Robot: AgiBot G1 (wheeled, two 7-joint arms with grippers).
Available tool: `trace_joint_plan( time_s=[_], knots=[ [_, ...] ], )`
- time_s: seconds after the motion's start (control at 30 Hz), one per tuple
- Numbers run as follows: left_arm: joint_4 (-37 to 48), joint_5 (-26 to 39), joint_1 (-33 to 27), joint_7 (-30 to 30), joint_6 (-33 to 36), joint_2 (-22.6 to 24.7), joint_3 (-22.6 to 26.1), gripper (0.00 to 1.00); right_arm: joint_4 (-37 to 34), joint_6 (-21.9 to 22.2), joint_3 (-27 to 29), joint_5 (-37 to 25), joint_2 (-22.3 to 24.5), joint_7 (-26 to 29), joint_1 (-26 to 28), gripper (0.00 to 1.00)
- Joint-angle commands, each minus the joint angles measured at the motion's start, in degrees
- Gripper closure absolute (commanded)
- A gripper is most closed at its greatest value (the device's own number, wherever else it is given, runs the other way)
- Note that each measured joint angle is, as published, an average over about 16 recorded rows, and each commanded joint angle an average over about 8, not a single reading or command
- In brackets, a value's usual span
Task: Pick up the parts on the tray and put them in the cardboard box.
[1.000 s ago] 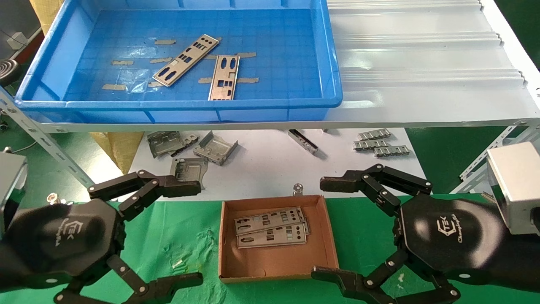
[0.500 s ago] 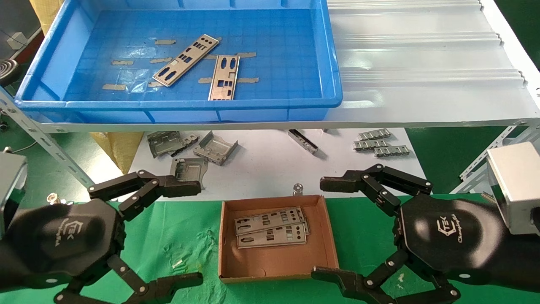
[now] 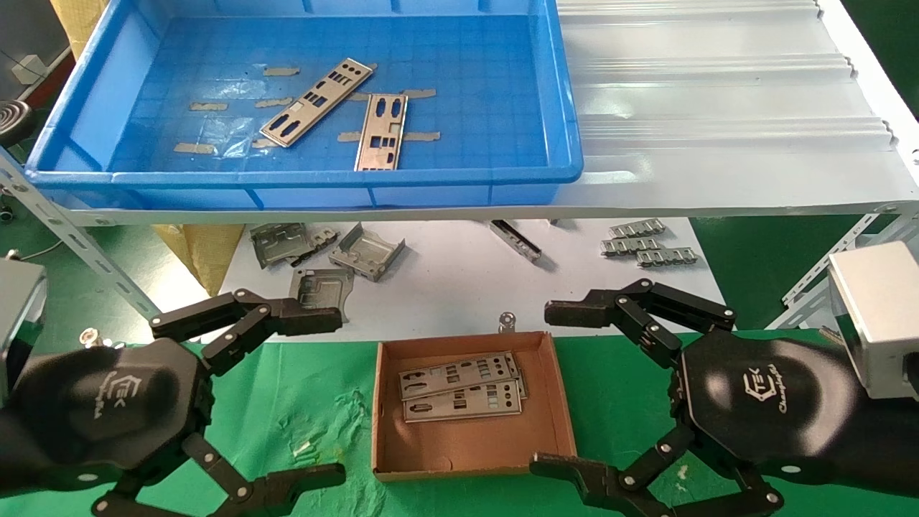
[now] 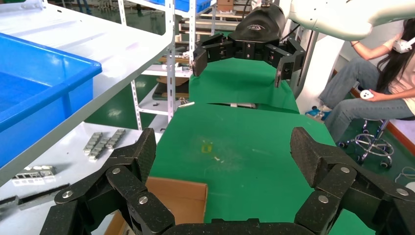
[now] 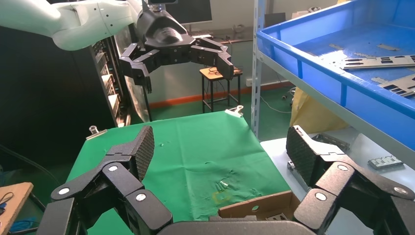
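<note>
Nothing is changing across the last second: the left tool [image 3: 291,395] and right tool [image 3: 571,388] are hanging released, flanking the cardboard box [image 3: 470,445]. Three parts [image 3: 459,391] are lying inside; two more [image 3: 316,104] are waiting at twelve o'clock in the tray [image 3: 567,108].
</note>
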Motion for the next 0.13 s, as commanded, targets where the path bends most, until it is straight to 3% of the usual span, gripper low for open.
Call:
trace_joint_plan(
  time_s=[0.03, 0.13],
  knots=[
    [0.0, 0.0, 0.0, 0.0, 0.0, 0.0, 0.0, 0.00, 0.0, 0.0, 0.0, 0.0, 0.0, 0.0, 0.0, 0.00],
    [0.0, 0.0, 0.0, 0.0, 0.0, 0.0, 0.0, 0.00, 0.0, 0.0, 0.0, 0.0, 0.0, 0.0, 0.0, 0.00]
  ],
)
